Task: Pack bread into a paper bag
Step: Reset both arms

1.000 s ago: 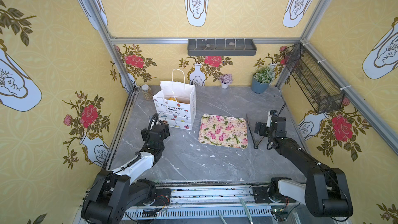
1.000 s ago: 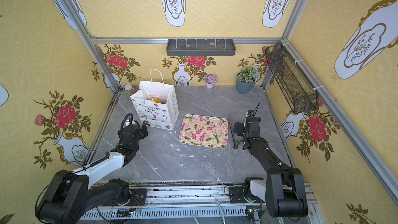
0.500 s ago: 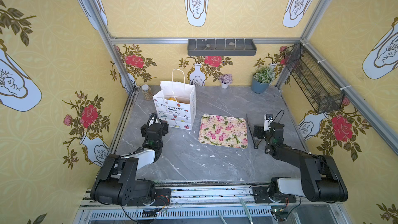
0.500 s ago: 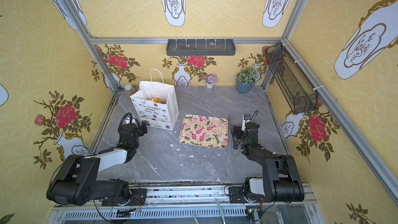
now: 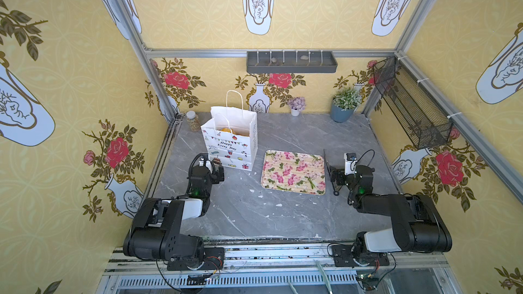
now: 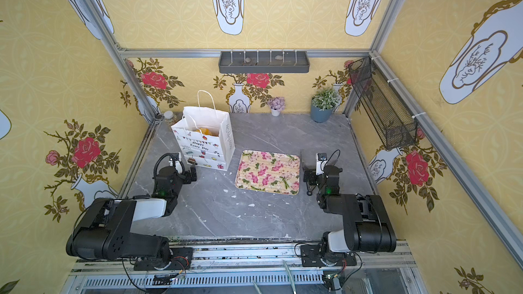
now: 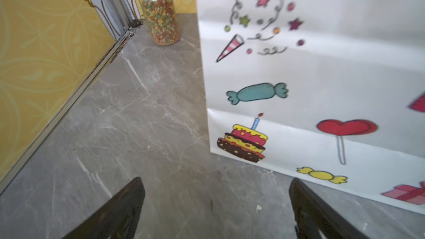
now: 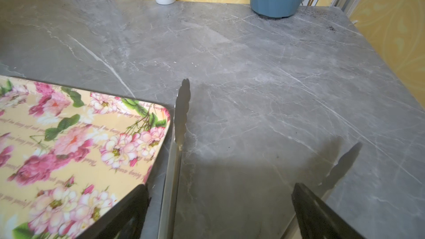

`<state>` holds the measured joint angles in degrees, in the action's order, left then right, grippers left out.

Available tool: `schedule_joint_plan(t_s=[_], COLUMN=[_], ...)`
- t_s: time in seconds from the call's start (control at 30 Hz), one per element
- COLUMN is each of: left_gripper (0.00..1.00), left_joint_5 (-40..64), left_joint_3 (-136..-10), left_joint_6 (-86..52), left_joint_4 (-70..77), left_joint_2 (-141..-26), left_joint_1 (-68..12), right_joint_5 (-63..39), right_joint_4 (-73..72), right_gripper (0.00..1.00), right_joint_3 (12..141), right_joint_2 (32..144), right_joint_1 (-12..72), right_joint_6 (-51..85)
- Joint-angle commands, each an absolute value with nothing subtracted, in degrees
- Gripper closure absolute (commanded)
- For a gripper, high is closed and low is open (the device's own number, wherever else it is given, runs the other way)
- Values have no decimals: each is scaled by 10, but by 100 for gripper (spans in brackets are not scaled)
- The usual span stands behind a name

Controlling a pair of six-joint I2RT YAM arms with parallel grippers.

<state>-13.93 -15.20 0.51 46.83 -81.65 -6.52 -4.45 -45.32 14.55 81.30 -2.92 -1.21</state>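
Both arms have folded back, left pincer [image 7: 216,181] and right pincer [image 8: 219,186] gaping empty; upright paper bag [image 5: 230,144] holding bread [image 5: 225,130] stands just ahead of the left, nearer pincer.

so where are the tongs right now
In a top view the tongs lie on the table along the floral tray's edge, beside the right gripper.

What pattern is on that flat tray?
Pink flowers with green leaves on pale yellow; the tray shows best in the right wrist view.
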Motion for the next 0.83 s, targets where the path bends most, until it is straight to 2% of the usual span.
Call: schedule_joint_plan(t_s=[0.0,0.8], left_gripper=[1,1], left_joint_5=[-104,-46], left_joint_3=[-154,-176], left_joint_6=[19,8], left_joint_4=[525,478], left_joint_2=[-817,-815], left_joint_1=[-64,-35], right_joint_5=[-40,-47], right_joint_4=[-479,-478], right_gripper=[2,2], right_joint_3=[149,150], right_joint_2=[814,814], right_joint_1=[-31,-34], right_joint_6=[-7,-5])
